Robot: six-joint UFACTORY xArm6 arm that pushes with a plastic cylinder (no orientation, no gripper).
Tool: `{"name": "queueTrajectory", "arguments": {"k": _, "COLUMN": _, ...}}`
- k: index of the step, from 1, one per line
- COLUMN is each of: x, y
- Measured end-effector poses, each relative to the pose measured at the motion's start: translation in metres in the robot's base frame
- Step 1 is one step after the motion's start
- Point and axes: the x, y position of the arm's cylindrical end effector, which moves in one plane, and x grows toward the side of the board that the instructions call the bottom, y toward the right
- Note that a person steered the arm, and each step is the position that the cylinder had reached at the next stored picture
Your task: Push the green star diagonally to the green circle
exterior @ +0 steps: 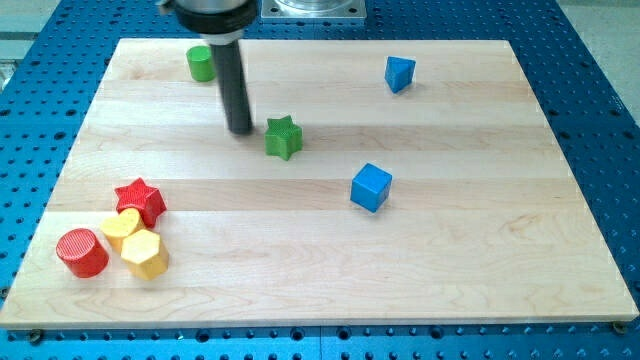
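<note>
The green star [283,137] lies on the wooden board [450,240], above the middle and a little left of centre. The green circle [201,63] stands near the board's top edge, up and to the left of the star. My tip [240,130] rests on the board just left of the green star, a small gap apart from it, and below and right of the green circle. The dark rod rises from the tip to the view's top.
A blue cube [371,187] lies right of and below the star. Another blue block [400,73] sits near the top right. At the lower left a red star [141,200], two yellow blocks [122,229] [145,253] and a red cylinder [82,252] cluster together.
</note>
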Motion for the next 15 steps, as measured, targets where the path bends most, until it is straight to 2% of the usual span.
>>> {"name": "queueTrajectory", "arguments": {"k": 1, "x": -0.009, "y": 0.090}}
{"name": "queueTrajectory", "arguments": {"k": 2, "x": 0.014, "y": 0.152}}
{"name": "queueTrajectory", "arguments": {"k": 3, "x": 0.080, "y": 0.119}}
{"name": "queueTrajectory", "arguments": {"k": 4, "x": 0.090, "y": 0.073}}
{"name": "queueTrajectory", "arguments": {"k": 5, "x": 0.046, "y": 0.060}}
{"name": "queueTrajectory", "arguments": {"k": 6, "x": -0.020, "y": 0.057}}
{"name": "queueTrajectory", "arguments": {"k": 7, "x": -0.059, "y": 0.041}}
{"name": "queueTrajectory", "arguments": {"k": 8, "x": -0.041, "y": 0.112}}
{"name": "queueTrajectory", "arguments": {"k": 9, "x": 0.035, "y": 0.074}}
{"name": "queueTrajectory", "arguments": {"k": 10, "x": 0.070, "y": 0.017}}
{"name": "queueTrajectory", "arguments": {"k": 11, "x": 0.048, "y": -0.017}}
{"name": "queueTrajectory", "arguments": {"k": 12, "x": 0.043, "y": -0.014}}
{"name": "queueTrajectory", "arguments": {"k": 13, "x": 0.047, "y": 0.029}}
{"name": "queueTrajectory", "arguments": {"k": 14, "x": 0.032, "y": 0.058}}
{"name": "queueTrajectory", "arguments": {"k": 15, "x": -0.009, "y": 0.025}}
